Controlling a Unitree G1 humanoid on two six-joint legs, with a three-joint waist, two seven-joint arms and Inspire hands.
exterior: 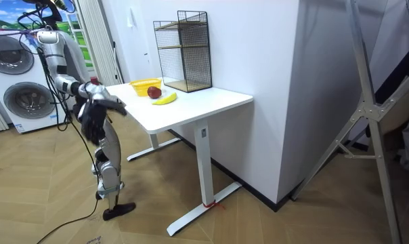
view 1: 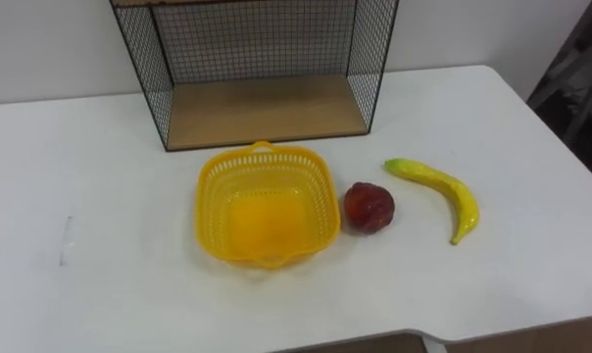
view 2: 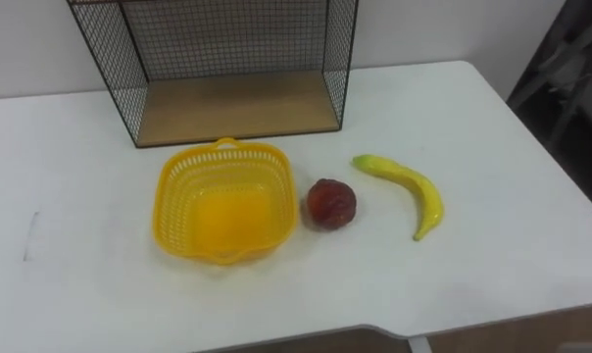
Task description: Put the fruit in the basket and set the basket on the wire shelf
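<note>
Basket (view 1: 210, 201) empty, fruit outside.
Grasp the red fruit (view 1: 370, 207) just right of basket first; robot hand (exterior: 120, 107) state: both open.

No writing, number or sign can be read on the basket (view 1: 267, 221), red fruit (view 1: 370, 207), banana (view 1: 443, 191), wire shelf (view 1: 267, 110) or table (view 1: 100, 216).

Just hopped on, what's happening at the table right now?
Nothing is being handled yet. In the room view the robot stands at the edge of the table. The yellow basket sits empty in front of the wire shelf. The red fruit lies just beside it on the robot's right, the banana further right.
</note>
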